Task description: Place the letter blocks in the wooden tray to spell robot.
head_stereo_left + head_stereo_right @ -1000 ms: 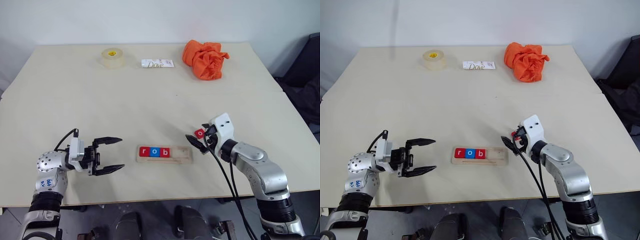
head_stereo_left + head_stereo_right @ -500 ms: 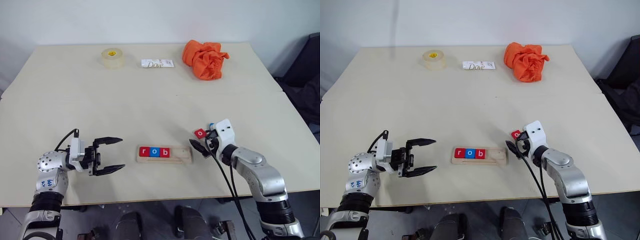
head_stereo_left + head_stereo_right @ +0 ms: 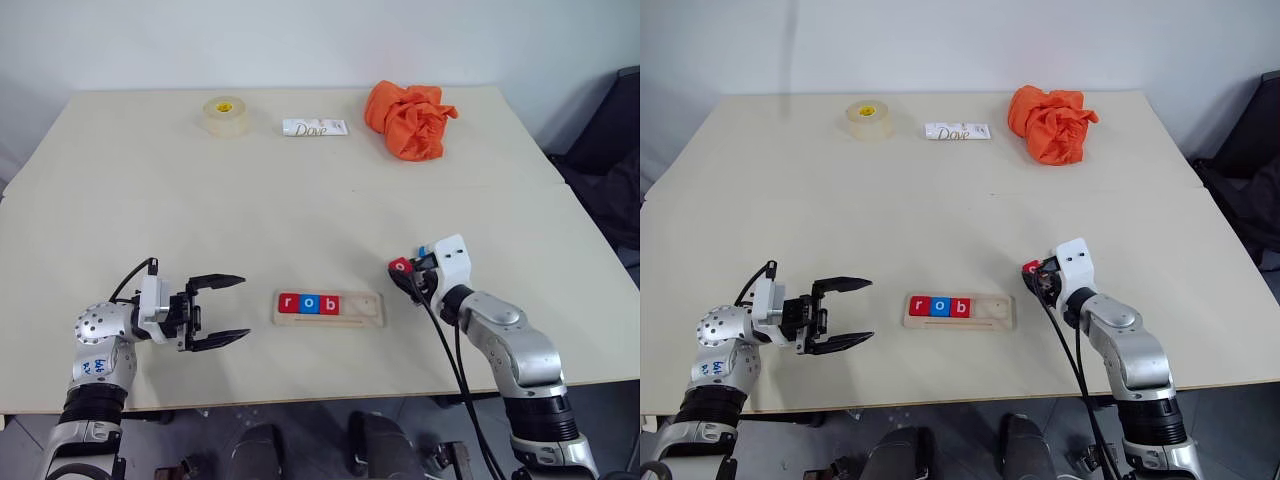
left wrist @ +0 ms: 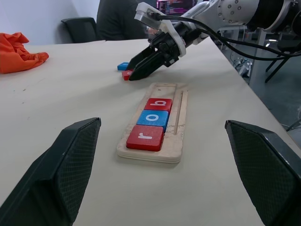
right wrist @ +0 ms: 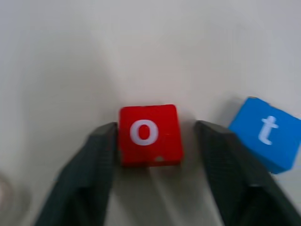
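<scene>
- Right tool (image 5: pixel 149 141) straddles the red square "o" block (image 5: pixel 149 134) on the tabletop (image 3: pixel 300 190); one finger touching, the other apart.
- Blue "t" block (image 5: pixel 267 133) just beside it.
- Pale wooden grooved tray (image 3: pixel 329 308), at 9 o'clock of that tool, holds r, o, b.
- Left tool (image 3: pixel 222 311) wide, empty.

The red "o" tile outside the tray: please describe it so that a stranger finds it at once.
Start at the wooden tray near the table's front edge, which holds r, o, b. Look past its empty end to the right claw. The red "o" tile lies on the table between that claw's fingers; its neighbour, the "t" tile, is blue.
</scene>
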Available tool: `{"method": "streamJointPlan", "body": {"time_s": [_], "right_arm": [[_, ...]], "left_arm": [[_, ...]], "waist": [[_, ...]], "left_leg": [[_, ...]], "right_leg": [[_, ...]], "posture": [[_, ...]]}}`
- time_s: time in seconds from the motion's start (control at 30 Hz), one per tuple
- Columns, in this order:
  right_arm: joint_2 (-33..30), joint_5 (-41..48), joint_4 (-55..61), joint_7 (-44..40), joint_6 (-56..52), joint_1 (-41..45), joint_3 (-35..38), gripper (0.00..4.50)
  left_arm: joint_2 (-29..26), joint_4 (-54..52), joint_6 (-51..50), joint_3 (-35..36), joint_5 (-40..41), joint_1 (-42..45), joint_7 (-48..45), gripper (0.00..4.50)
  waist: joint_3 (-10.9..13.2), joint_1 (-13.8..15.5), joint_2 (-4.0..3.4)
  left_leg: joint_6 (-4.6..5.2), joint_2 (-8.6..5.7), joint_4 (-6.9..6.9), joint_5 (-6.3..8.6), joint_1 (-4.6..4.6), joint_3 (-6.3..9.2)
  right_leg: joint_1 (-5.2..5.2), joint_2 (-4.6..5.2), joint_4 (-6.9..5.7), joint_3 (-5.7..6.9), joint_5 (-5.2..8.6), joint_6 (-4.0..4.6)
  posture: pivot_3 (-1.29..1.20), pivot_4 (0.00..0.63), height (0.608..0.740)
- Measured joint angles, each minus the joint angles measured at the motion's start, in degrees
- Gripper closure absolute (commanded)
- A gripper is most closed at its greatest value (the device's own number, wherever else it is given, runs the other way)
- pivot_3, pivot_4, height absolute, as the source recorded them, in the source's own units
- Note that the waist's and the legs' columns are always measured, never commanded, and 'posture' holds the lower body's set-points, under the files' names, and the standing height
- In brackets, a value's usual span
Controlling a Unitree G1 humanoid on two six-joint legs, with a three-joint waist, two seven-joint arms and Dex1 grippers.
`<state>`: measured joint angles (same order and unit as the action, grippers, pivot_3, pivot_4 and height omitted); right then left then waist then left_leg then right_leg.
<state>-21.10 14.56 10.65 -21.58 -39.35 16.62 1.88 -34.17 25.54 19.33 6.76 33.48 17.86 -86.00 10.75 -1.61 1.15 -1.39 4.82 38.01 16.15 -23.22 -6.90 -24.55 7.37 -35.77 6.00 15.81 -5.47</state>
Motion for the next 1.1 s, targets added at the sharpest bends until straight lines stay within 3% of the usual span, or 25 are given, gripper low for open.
{"method": "streamJointPlan", "body": {"time_s": [0.03, 0.27, 0.67, 0.9, 1.1], "right_arm": [[0.0, 0.0, 0.0, 0.1, 0.0, 0.0, 0.0, 3.03], [0.4, 0.7, 5.0, 2.0, -3.9, -2.3, 1.0, 3.04], [6.1, 5.0, 31.5, 12.4, -22.0, -15.1, 6.6, 3.04], [8.8, 5.1, 34.0, 16.1, -27.3, -15.8, 7.9, 3.04], [10.1, 5.1, 34.0, 17.2, -28.6, -15.8, 9.6, 1.0]], "left_arm": [[0.0, 0.0, 0.0, 0.0, 0.0, 0.0, 0.0, 0.0], [0.2, 0.0, -0.1, 0.0, 0.0, 0.0, 0.0, 0.0], [0.1, 2.5, -0.5, -0.8, 0.0, 3.1, -0.1, 0.0], [0.2, 3.7, -0.5, -1.6, 0.0, 4.2, -0.1, 0.0], [0.3, 3.9, -0.5, -1.8, 0.0, 4.2, -0.1, 0.0]], "waist": [[0.0, 0.0, 0.0], [0.0, 0.0, 0.0], [0.0, 0.0, 0.0], [0.0, 0.0, 0.0], [0.0, 0.0, 0.0]], "left_leg": [[0.0, 0.0, 0.0, 0.0, 0.0, 0.0], [0.0, 0.0, -0.02, 0.0, -0.04, 0.01], [0.01, 0.03, -0.1, 0.02, -0.05, 0.1], [0.01, 0.02, -0.1, 0.02, -0.05, 0.08], [0.01, 0.02, -0.11, 0.02, -0.05, 0.07]], "right_leg": [[0.0, 0.0, 0.01, 0.0, 0.0, 0.0], [-0.01, 0.01, 0.03, 0.0, 0.0, 0.0], [-0.02, -0.04, 0.08, 0.05, 0.05, 0.09], [-0.02, -0.04, 0.1, 0.03, 0.04, 0.07], [-0.02, -0.03, 0.11, 0.03, 0.04, 0.07]], "posture": [[0.0, 0.15, 0.74], [0.0, 0.15, 0.74], [0.0, 0.15, 0.74], [0.0, 0.15, 0.74], [0.0, 0.15, 0.74]]}}
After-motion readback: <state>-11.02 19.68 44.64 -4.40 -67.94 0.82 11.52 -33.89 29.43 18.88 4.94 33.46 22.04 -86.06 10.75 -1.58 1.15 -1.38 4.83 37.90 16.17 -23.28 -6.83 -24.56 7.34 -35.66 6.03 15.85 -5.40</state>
